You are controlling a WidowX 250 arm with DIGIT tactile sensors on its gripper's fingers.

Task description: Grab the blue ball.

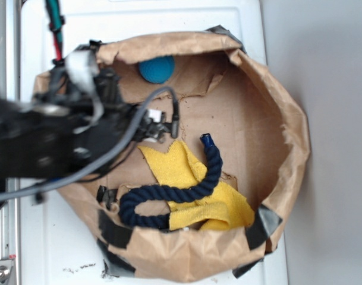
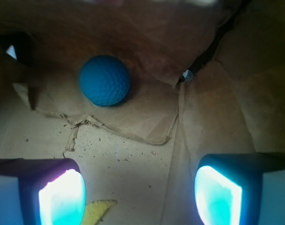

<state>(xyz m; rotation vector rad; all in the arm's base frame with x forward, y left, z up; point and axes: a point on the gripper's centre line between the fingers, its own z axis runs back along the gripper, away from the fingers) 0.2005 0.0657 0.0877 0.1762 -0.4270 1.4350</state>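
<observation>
I am in the approach step: my end effector [image 2: 140,197] is released and holds nothing, the blue ball [image 2: 105,80] lies ahead-left by the paper wall [image 2: 147,33], so I must advance there.

A robot test bench of the lab sort, not a home or shop; a plain white board [image 1: 169,18] serves as the work surface, with a metal rail [image 1: 2,225] running down its left edge; on it sits a makeshift pen of crumpled brown paper [image 1: 287,136] patched with dark tape [image 1: 264,225]; loose cables [image 1: 133,127] trail off the black robot arm [image 1: 44,142]; inside lie stray practice props, a yellow cloth [image 1: 186,172] and a navy rope [image 1: 198,187].
</observation>
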